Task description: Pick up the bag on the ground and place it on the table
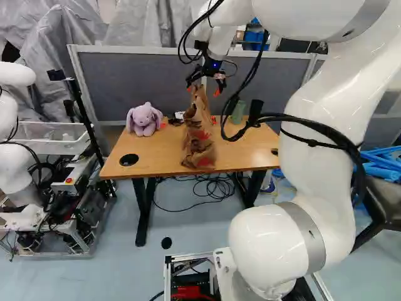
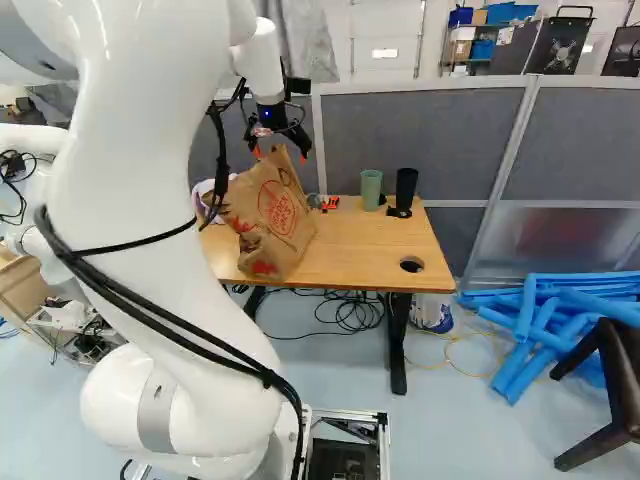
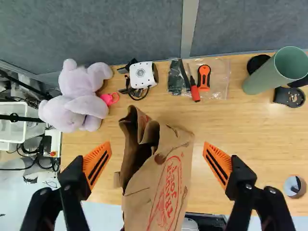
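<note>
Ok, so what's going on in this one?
A white robot arm has its open fingers at either side of a brown paper bag, with gaps between. The bag stands on the wooden table, near the edge facing the robot, so the placing looks done.

A robotics lab is being indicated by the white robot arm [image 1: 322, 150], which is being carried on a metal-framed base [image 2: 384, 445] in front of the worktop [image 1: 241, 157], and by another robot [image 1: 15, 163] being seen left of the worktop. Beneath the worktop, tangled cables [image 1: 216, 190] are being supported by the floor [image 1: 194, 232]. Behind it, a grey partition [image 2: 420, 140] is being backed by plastic sheeting [image 1: 59, 37] and loaded shelving [image 2: 467, 29]; to its right, blue tubes [image 2: 545, 310] are being heaped.
</note>
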Robot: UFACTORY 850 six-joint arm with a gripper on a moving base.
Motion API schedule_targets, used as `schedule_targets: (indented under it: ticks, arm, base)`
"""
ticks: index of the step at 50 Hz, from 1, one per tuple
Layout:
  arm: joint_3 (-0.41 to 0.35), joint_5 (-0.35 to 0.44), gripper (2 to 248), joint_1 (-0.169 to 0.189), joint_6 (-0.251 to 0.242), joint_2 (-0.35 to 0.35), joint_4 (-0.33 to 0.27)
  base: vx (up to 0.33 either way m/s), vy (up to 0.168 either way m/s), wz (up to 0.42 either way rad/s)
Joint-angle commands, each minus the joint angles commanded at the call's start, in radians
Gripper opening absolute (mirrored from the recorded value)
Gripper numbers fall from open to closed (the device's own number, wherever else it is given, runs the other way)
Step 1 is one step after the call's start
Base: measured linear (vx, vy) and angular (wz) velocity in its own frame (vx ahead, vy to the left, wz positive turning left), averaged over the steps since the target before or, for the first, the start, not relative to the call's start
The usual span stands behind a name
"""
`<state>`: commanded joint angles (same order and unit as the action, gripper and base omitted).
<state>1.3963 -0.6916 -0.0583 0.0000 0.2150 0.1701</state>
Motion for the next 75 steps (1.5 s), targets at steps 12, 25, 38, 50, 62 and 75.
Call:
schedule_targets:
  ticks: [12,25,38,50,62,75]
  arm:
    - [0.006,0.0,247,0.0,0.0,-0.022,0.0]
    - [0.014,0.0,247,0.0,0.0,-0.045,0.0]
    - [0.024,0.0,247,0.0,0.0,-0.065,0.0]
    - [0.025,0.0,247,0.0,0.0,-0.068,0.0]
    - [0.025,0.0,247,0.0,0.0,-0.068,0.0]
    - [0.025,0.0,247,0.0,0.0,-0.068,0.0]
  base:
    - [0.0,0.0,0.0]
    - [0.0,0.0,0.0]
    - [0.0,0.0,0.0]
    - [0.0,0.0,0.0]
    - [0.0,0.0,0.0]
    - [-0.081,0.0,0.005]
